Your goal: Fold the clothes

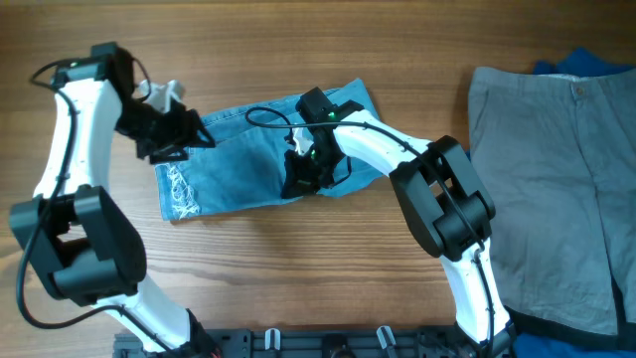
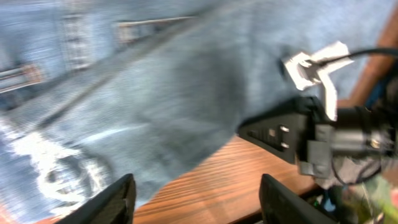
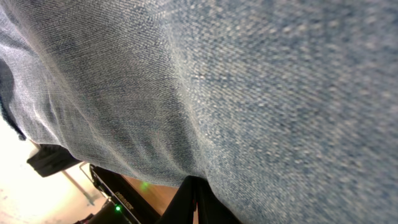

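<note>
The light blue jeans point(image 1: 248, 149) lie folded into a short bundle on the wooden table point(image 1: 318, 268), with the frayed white patch at the left end point(image 1: 182, 189). My left gripper point(image 1: 184, 134) hovers over the left end of the jeans. In the left wrist view its fingers point(image 2: 193, 199) are open and empty above the denim point(image 2: 137, 93) edge. My right gripper point(image 1: 303, 174) is at the jeans' front edge. In the right wrist view its fingers point(image 3: 196, 199) are shut on the denim point(image 3: 249, 87), which drapes over them and fills the view.
Grey khaki trousers point(image 1: 547, 179) lie spread at the right side of the table, with a dark blue garment point(image 1: 586, 62) behind them. The right gripper body point(image 2: 280, 134) shows close by in the left wrist view.
</note>
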You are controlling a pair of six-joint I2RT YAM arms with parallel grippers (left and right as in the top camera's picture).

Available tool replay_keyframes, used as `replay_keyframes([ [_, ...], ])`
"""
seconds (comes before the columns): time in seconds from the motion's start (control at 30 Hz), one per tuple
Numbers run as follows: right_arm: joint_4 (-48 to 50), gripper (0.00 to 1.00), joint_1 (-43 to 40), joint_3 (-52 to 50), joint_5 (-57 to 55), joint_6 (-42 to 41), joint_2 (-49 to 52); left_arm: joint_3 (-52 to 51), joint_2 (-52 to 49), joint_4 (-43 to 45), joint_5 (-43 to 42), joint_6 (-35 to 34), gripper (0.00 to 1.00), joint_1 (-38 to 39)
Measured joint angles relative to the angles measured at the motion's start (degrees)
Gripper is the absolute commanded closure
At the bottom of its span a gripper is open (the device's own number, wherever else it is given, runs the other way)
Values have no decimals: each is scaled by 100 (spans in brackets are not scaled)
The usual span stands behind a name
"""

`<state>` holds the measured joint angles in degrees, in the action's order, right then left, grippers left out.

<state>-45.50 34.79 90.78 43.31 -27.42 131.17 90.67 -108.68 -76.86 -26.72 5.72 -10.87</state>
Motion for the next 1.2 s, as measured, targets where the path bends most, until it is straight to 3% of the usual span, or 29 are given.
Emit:
replay_keyframes([
  [0.13, 2, 96, -9, 0, 22, -22, 4, -356, 0, 190, 229, -144, 0, -730],
  [0.4, -7, 96, -11, 0, 39, -20, 9, -2214, -7, 1996, 142, -177, 0, -1115],
  [0.6, -2, 96, -13, 0, 46, -17, 11, -2874, 321, 2809, 72, -245, 1, -1132],
  [0.63, -2, 96, -13, 0, 46, -17, 11, -2946, 372, 2898, 55, -262, 3, -1134],
  [0.67, -2, 96, -13, 0, 48, -17, 11, -2992, 404, 2973, 46, -284, 17, -1134],
  [0.7, -2, 96, -13, 0, 55, -17, 13, -3056, 442, 3088, 33, -308, 22, -1132],
  [0.8, -2, 96, -13, 0, 63, -20, 15, -3121, 409, 3388, -20, -289, 15, -1036],
  [0.83, -2, 96, -13, 0, 63, -20, 15, -3117, 411, 3414, -20, -286, 21, -997],
  [0.9, -2, 96, -13, 0, 66, -20, 20, -3121, 413, 3530, -59, -267, 62, -946],
  [0.97, 0, 96, -13, 0, 68, -20, 20, -3158, 350, 3665, -85, -273, 91, -881],
  [1.0, -2, 96, -13, 0, 74, -20, 20, -3169, 273, 3679, -179, -232, 96, -846],
  [1.1, -22, 96, -13, 0, 81, -17, 20, -3117, 221, 3375, -308, -232, 96, -852],
  [1.2, -37, 96, -9, 0, 83, 55, 13, -2664, 195, 2243, -321, -337, 96, -1032],
])
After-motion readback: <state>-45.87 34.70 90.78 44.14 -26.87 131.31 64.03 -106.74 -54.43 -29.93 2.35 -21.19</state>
